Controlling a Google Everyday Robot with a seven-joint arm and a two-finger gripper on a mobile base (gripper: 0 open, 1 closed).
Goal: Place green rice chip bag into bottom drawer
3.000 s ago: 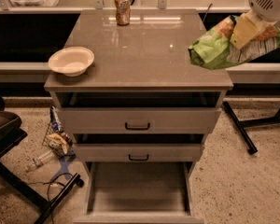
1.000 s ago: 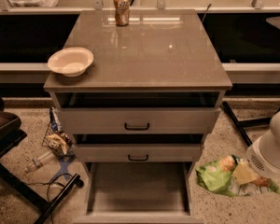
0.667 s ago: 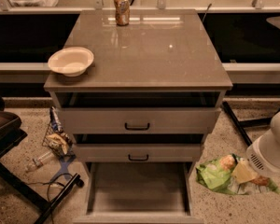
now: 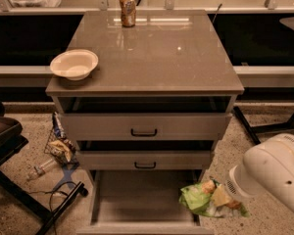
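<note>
Pinching the green rice chip bag [image 4: 197, 200], the gripper [image 4: 218, 199] hangs low at near right, the bag overlapping the open bottom drawer's [image 4: 137, 227] right rim.

Bottom drawer [image 4: 137, 202] gapes open from above; gripper [image 4: 219, 199] with green rice chip bag [image 4: 196, 200] overhangs its right rim

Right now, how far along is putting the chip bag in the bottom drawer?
Done: the bottom drawer stands open. In hand: the chip bag is at the drawer's right wall, with the tool at the bag. Left: the bag is not inside yet; it probably needs moving left and letting go.
</note>
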